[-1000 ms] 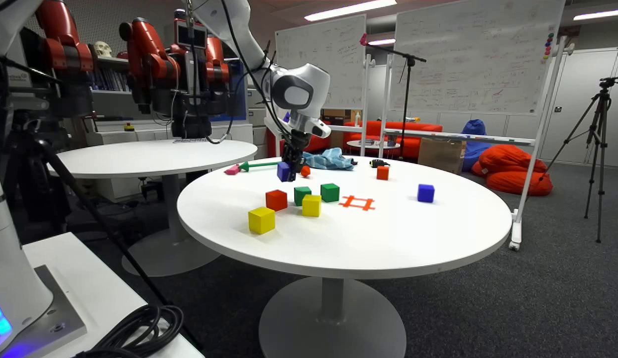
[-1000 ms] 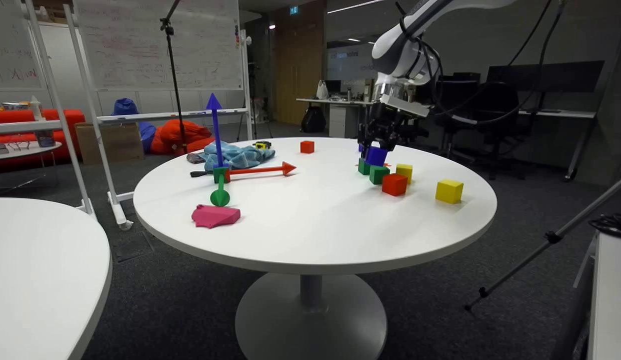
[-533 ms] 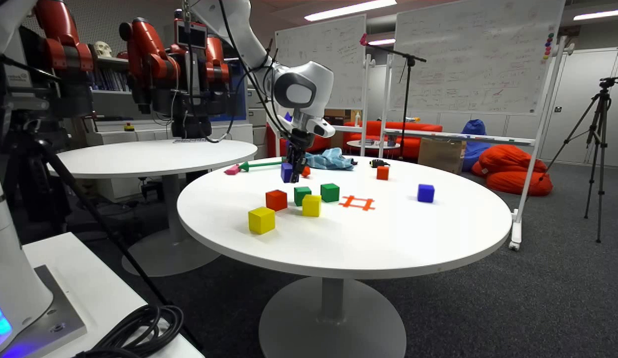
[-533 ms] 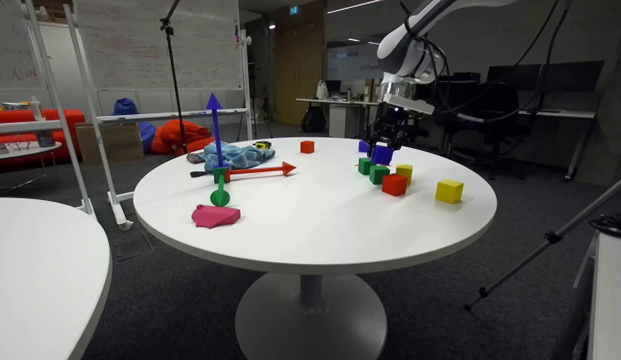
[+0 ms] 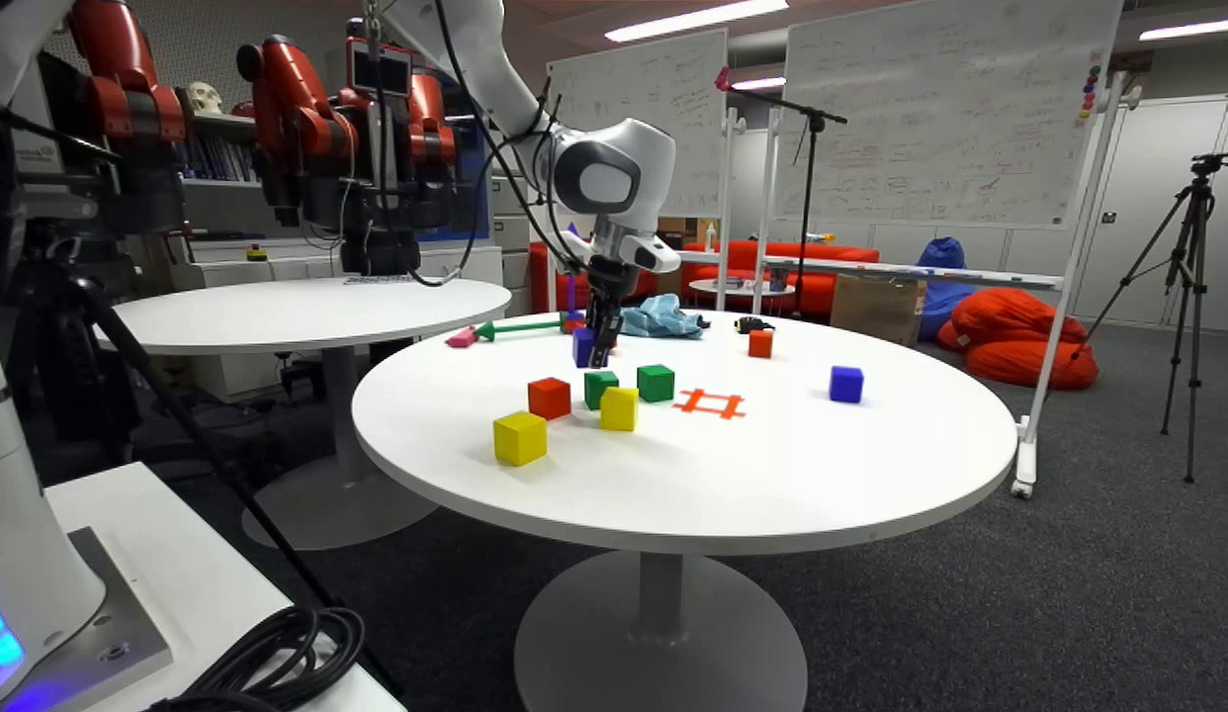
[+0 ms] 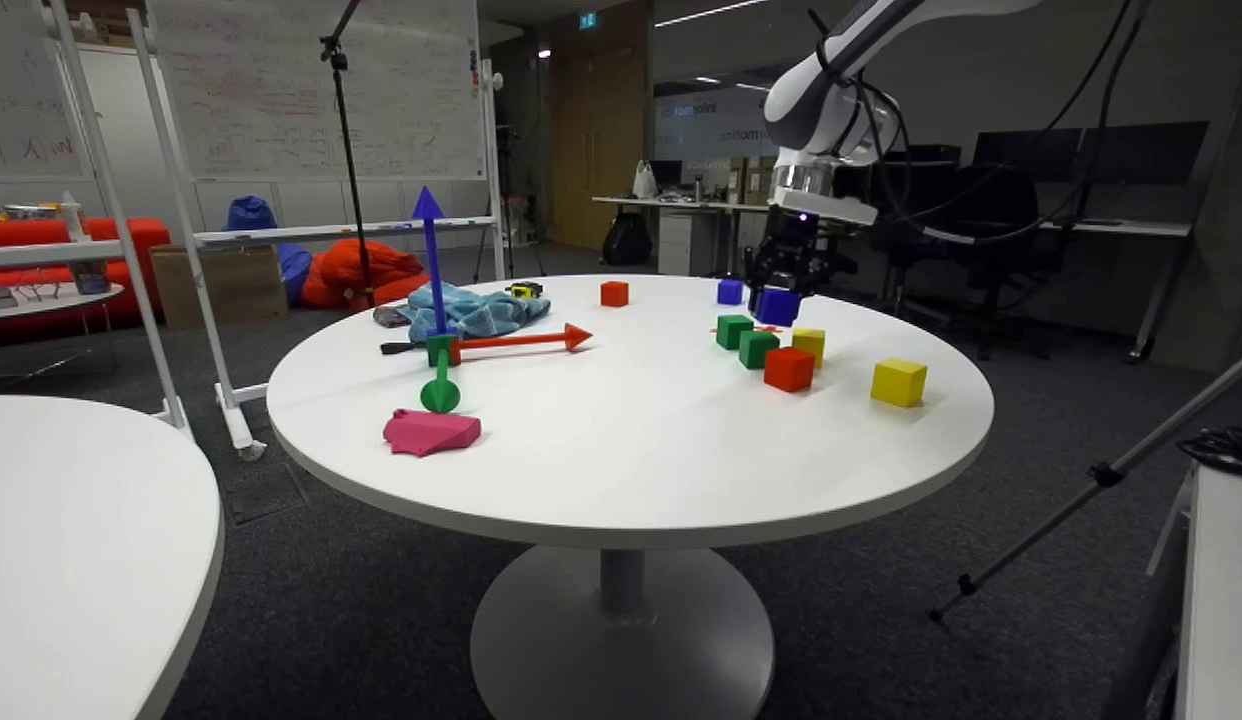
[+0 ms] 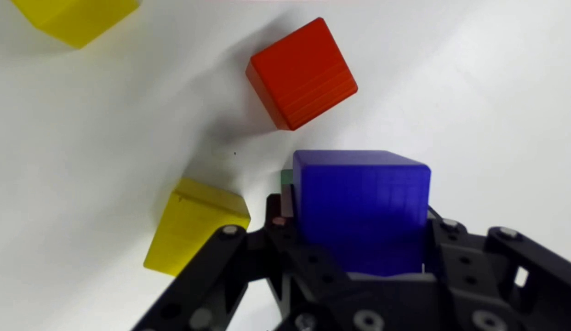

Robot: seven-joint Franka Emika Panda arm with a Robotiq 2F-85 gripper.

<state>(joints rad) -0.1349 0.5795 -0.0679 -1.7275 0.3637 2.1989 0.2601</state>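
A dark blue, smooth-edged cube (image 7: 363, 211) is hanging above the round, white, smooth-topped bench (image 5: 792, 475), and the black, two-fingered end effector (image 7: 357, 211) is pinching it by two opposite sides. In the wrist view, a green sliver (image 7: 287, 177) is showing at the cube's left edge. On the bench near it, a bright red cube (image 7: 301, 76) and a yellow cube (image 7: 193, 230) are sitting near each other; a second yellow cube (image 5: 520, 438) is resting farther out. A green cube (image 6: 758, 349) is standing near the red one, and another green cube (image 6: 734, 332) is standing near it. A flat, orange, hash-shaped frame (image 5: 710, 402) is lying near the green pair. A second blue cube (image 5: 846, 384) and a second red cube (image 5: 760, 344) are resting well apart from this group. A crumpled, light-blue fabric cloth (image 6: 486, 315) is lying near a model of blue, red and green arrows (image 6: 443, 348), and an angular pink block (image 6: 431, 432) is lying near that model.
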